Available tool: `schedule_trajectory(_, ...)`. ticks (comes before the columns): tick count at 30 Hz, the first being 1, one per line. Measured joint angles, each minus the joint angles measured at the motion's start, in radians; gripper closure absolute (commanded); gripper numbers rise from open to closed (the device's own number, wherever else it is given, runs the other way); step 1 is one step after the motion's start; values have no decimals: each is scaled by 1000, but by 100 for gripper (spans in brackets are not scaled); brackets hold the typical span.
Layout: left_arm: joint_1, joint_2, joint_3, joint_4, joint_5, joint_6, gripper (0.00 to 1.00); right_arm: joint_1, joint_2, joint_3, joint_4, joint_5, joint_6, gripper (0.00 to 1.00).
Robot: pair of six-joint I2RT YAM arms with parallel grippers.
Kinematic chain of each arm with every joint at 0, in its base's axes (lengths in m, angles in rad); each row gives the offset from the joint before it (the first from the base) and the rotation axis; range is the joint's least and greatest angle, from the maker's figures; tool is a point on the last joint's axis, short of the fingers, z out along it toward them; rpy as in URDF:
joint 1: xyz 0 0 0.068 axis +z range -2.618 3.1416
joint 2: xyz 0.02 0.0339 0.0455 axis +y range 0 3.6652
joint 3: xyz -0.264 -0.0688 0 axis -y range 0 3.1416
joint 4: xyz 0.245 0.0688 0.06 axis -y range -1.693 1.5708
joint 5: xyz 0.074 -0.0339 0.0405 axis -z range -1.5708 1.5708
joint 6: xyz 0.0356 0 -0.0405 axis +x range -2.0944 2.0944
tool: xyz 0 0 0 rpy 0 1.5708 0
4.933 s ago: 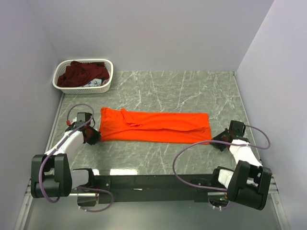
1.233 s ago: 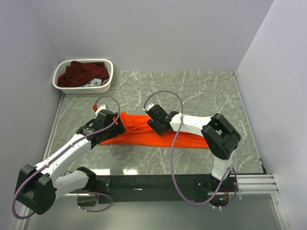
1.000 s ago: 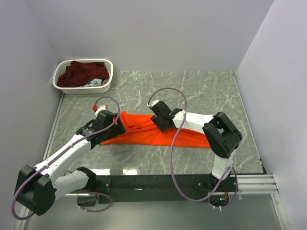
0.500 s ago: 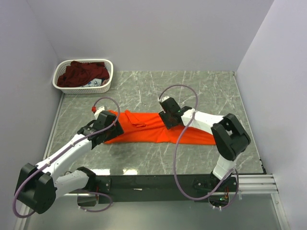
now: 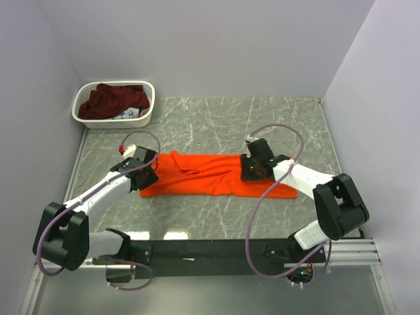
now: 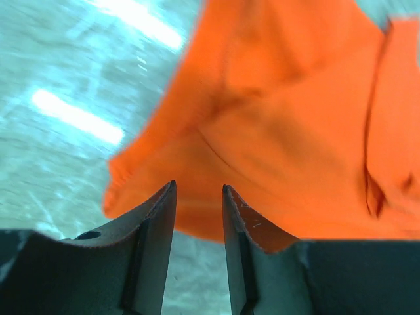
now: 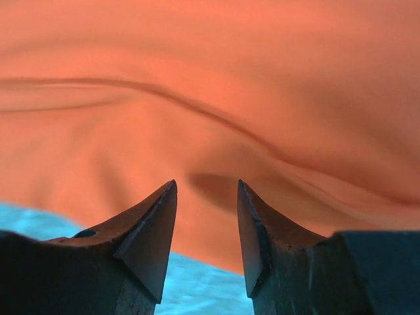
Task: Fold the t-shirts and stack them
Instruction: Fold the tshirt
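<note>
Logged orange t-shirt [image 5: 210, 176] as a long strip flat mid-tabletop [image 5: 216, 125], spanning 9 to 3 o'clock. Saw left tool [image 5: 146, 174] at its 9 o'clock end, right tool [image 5: 252, 169] toward 3 — each narrowly parted, clamping nothing. Noted maroon t-shirt [image 5: 108, 100] in basket [image 5: 148, 114], 10 o'clock corner.

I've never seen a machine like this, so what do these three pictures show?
It is a robot with two arms. One picture looks down from above; the other two come from cameras on the wrists, so you see each gripper's two fingers. On the grey marble table lies an orange t-shirt. The left gripper is at its left end, the right gripper over its right part. Both have fingers a little apart and seem to hold nothing. At the far left corner stands a white basket with a dark maroon shirt inside.
</note>
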Motion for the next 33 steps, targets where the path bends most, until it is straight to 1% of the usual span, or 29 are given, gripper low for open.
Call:
schedule_trajectory(3,60,14,0,0,2,-7,60,-106,2,-46,-2,-31,50,52)
schedule_trajectory(6,108,49,0,-2,3,-11,60,-191,7,-51,3,-50,90,52)
schedule_trajectory(12,168,133,0,-12,11,-23,60,-332,24,-51,3,-97,156,51)
schedule_trajectory(18,216,159,11,-15,31,-35,59,-541,25,-54,2,-156,204,52)
schedule_trajectory(21,232,159,13,-19,37,-40,49,-610,25,-56,-1,-171,217,51)
schedule_trajectory(22,235,158,15,-25,37,-41,42,-617,24,-56,-1,-174,217,51)
schedule_trajectory(24,238,155,21,-45,37,-39,35,-608,18,-56,-2,-180,216,50)
schedule_trajectory(25,239,149,24,-55,37,-36,28,-593,10,-56,-5,-179,213,50)
schedule_trajectory(28,241,99,48,-98,37,-22,18,-504,-34,-49,-19,-151,196,50)
schedule_trajectory(30,241,60,80,-120,37,-11,16,-401,-66,-32,-28,-125,178,50)
schedule_trajectory(33,241,-1,134,-132,31,17,16,-206,-94,28,-27,-80,138,54)
